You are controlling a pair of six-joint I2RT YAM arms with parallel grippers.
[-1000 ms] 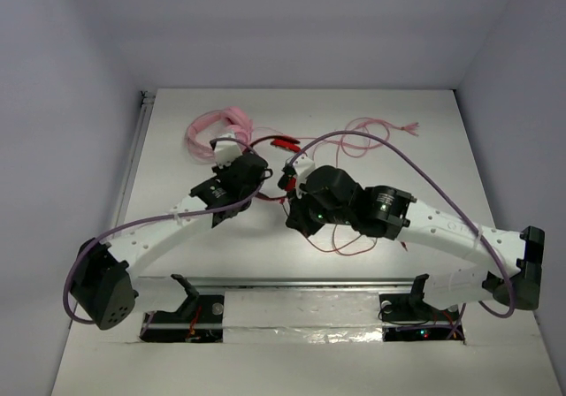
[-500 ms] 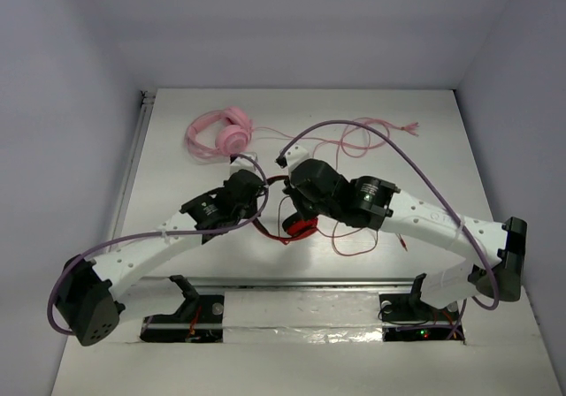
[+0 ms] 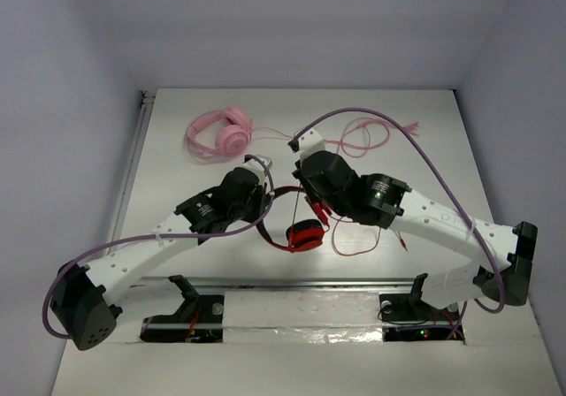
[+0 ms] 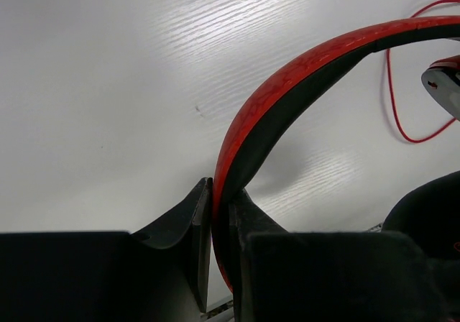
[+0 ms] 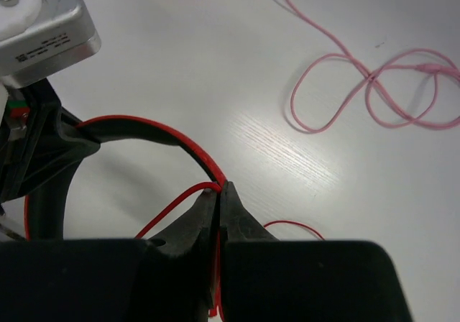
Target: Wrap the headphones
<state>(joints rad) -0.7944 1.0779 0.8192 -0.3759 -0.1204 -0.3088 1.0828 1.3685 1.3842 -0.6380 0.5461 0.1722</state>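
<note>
Headphones [image 3: 305,235] sit mid-table [image 3: 177,148] between the two arms, toward the near edge. The headband is black inside with a glossy red outer face, and one red ear cup shows below the arch in the top view. The other cup shows in part, edge-on, just below the right gripper. Left gripper [image 4: 221,201] is clenched on the headband edge-on, with the band arching up and right from its fingers. Right gripper [image 5: 219,187] is pinched tight on the thin red cable [image 5: 172,210], right where the headband reaches its fingertips. Slack cable loops loosely on the table right of the cup. Pink headphones [image 3: 221,133] and pink cable [image 5: 374,85] lie farther back, apart.
</note>
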